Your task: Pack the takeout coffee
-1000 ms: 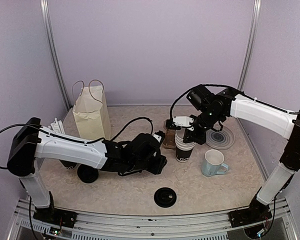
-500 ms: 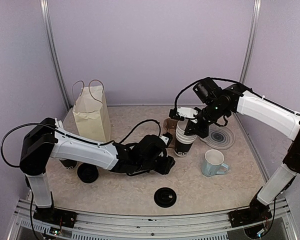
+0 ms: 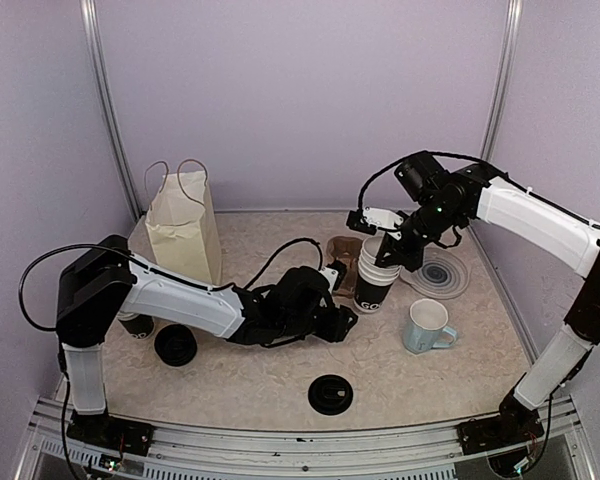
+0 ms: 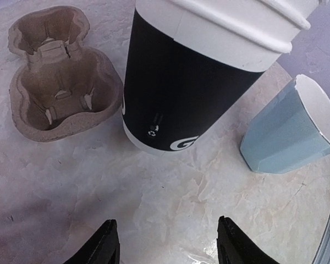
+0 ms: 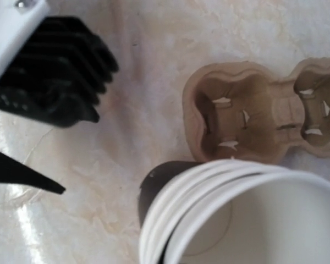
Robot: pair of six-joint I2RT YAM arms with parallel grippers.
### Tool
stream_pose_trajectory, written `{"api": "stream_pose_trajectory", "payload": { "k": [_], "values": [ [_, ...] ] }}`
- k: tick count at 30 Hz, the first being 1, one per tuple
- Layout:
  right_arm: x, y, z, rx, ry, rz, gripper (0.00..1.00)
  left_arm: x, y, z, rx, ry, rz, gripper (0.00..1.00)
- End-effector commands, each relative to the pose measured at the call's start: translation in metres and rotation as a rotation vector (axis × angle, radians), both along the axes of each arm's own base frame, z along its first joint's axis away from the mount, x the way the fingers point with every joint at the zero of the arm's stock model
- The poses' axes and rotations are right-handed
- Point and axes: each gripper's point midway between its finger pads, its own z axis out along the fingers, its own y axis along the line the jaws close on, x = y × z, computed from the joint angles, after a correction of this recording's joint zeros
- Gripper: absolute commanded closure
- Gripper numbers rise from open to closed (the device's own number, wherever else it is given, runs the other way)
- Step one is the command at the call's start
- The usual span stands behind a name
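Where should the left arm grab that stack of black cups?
Probably around the black wall of the bottom cup, about midway up. It is round and narrows downward, so jaws on either side would hug it. Come from the side where the open left gripper faces it, between the cardboard cup carrier and the light-blue mug.

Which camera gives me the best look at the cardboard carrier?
Left wrist: the carrier lies whole there, both wells empty, beside the cup stack. Right wrist shows it close too, but the frame edge and the cup rims cut it off. The top view shows only a small brown part behind the stack.
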Motion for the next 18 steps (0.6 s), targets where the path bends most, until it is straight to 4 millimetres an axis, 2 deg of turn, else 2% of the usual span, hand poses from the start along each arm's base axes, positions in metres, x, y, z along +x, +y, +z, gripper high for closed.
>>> {"api": "stream_pose_trajectory", "payload": {
  "k": [1, 3, 6, 10, 13, 18],
  "values": [
    [0.015, -0.008, 0.013, 0.000, -0.062, -0.061, 1.00, 0.008, -0.009, 0.025, -0.160, 0.045, 0.033, 0.39],
    [0.021, -0.013, 0.005, -0.032, -0.059, -0.088, 1.00, 0.015, -0.003, 0.041, -0.291, 0.120, 0.084, 0.36],
    [0.015, -0.010, -0.004, -0.023, -0.032, -0.060, 1.00, 0.026, 0.008, 0.068, -0.472, 0.200, 0.121, 0.34],
    [0.012, -0.005, -0.008, 0.001, -0.004, -0.051, 1.00, 0.035, -0.002, 0.094, -0.604, 0.261, 0.111, 0.36],
    [0.011, -0.002, -0.007, 0.021, 0.004, -0.048, 1.00, 0.038, -0.013, 0.101, -0.683, 0.302, 0.089, 0.37],
    [0.008, -0.002, -0.010, 0.025, 0.016, -0.047, 1.00, 0.038, -0.030, 0.097, -0.760, 0.389, 0.044, 0.40]
  ]
}}
